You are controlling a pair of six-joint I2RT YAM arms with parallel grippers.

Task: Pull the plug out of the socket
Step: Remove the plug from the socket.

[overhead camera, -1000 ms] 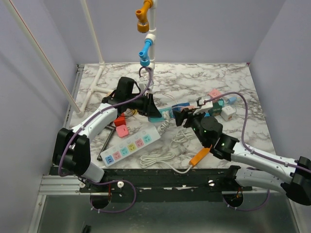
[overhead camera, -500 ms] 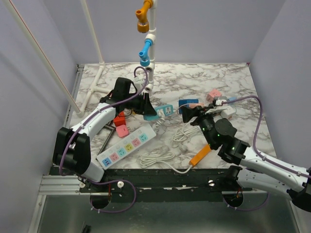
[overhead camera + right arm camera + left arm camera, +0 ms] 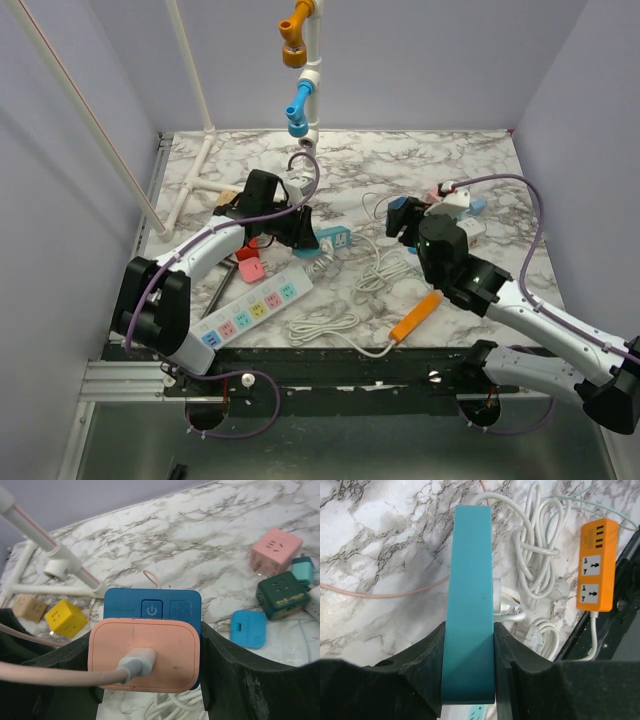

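Clutter all round — left gripper (image 3: 468, 637) clamps teal socket strip (image 3: 470, 580), right gripper (image 3: 147, 647) clamps pink plug (image 3: 167, 652) against blue block (image 3: 125, 605); coiled white cords (image 3: 536, 547), orange strip (image 3: 596, 565) nearby.

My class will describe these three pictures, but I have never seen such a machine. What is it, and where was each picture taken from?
Two robot arms, the left arm and the right arm, are bolted at the near edge of a marble table. The wide picture looks down from above and behind them; the other two come from a camera on each wrist. On the table lie a long white power strip with pastel outlets, an orange strip, coiled white cords and small cube adapters. The left gripper clamps a teal power strip edge-on. The right gripper clamps a pink plug stacked on a blue switch block.
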